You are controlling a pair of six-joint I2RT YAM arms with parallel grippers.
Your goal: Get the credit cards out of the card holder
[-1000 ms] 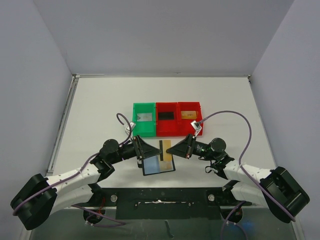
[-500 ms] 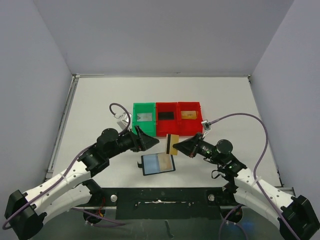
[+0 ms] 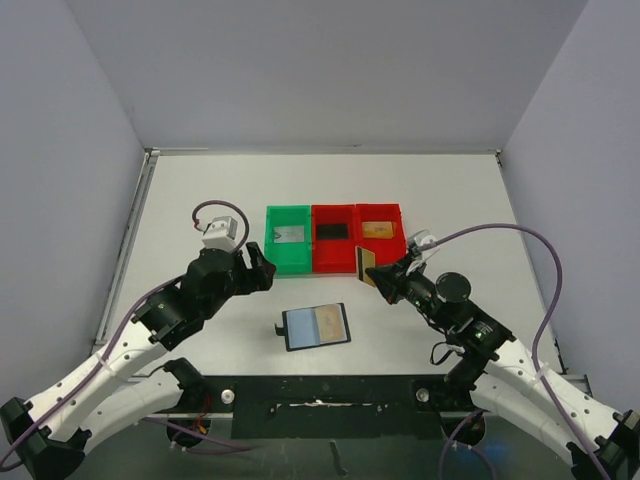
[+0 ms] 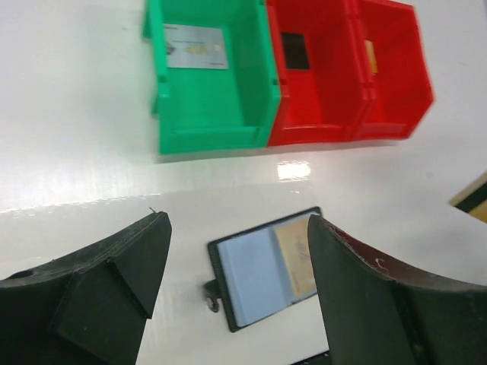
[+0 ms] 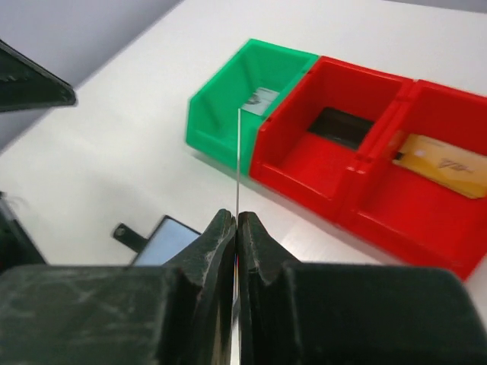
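The card holder (image 3: 316, 326) lies open and flat on the table, strap tab to the left; it also shows in the left wrist view (image 4: 266, 266) and the right wrist view (image 5: 163, 239). A tan card (image 4: 298, 255) shows in its right pocket. My left gripper (image 3: 262, 272) is open and empty, above and left of the holder (image 4: 237, 228). My right gripper (image 3: 376, 278) is shut on a gold credit card (image 3: 364, 264), held on edge just in front of the red bins. In the right wrist view this card (image 5: 237, 163) shows edge-on between the shut fingers (image 5: 237, 222).
Three joined bins stand behind the holder. The green bin (image 3: 272, 240) holds a pale grey card (image 3: 290, 235). The middle red bin (image 3: 318, 250) holds a black card (image 3: 333, 231). The right red bin (image 3: 398, 240) holds a gold card (image 3: 377, 229).
My left gripper has let go of the gold card and drawn back up and left. My right gripper has carried the gold card right and back, toward the red bins.
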